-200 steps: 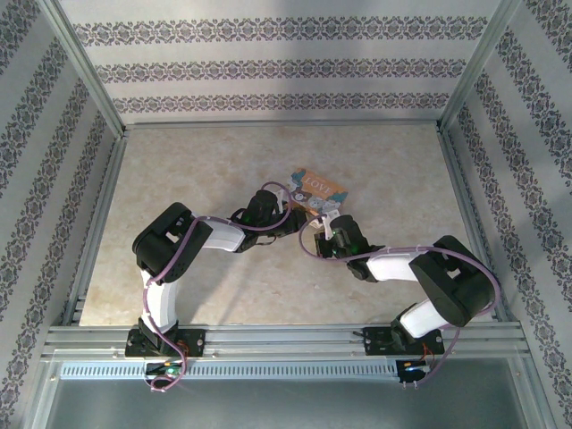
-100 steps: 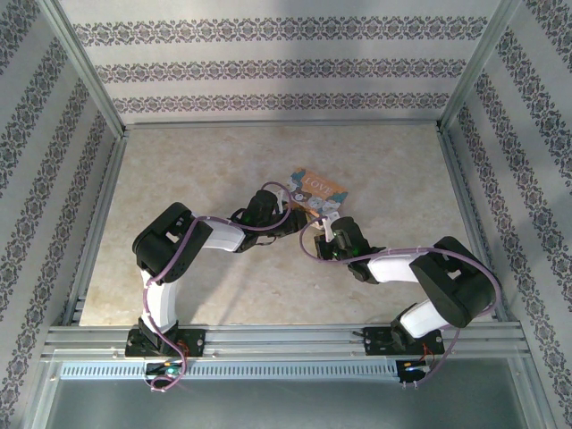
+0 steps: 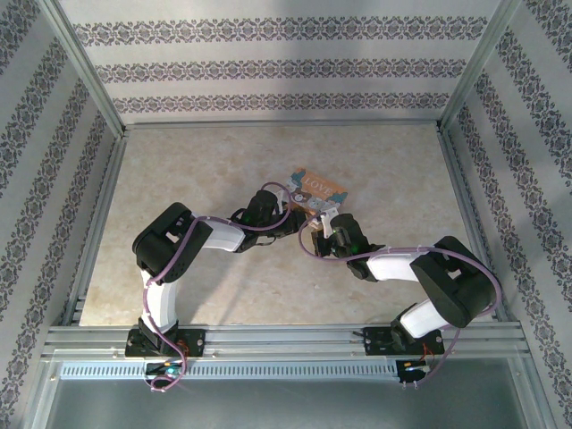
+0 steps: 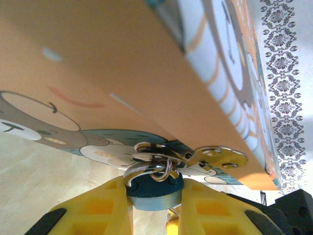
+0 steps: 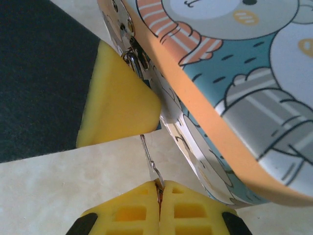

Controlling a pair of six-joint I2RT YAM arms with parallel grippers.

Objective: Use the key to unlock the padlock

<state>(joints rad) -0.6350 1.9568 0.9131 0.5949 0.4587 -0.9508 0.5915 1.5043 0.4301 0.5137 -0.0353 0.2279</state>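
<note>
Top external: padlock just right of centre, my left gripper and right gripper both at its near edge. Left wrist: my left fingers clamp the padlock by its blue part. Right wrist: my right fingers pinch the key's silvery shank; turning step, I judge, and next a small steady twist.

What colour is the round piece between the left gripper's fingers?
Dark blue: the round piece shows best in the left wrist view.
</note>
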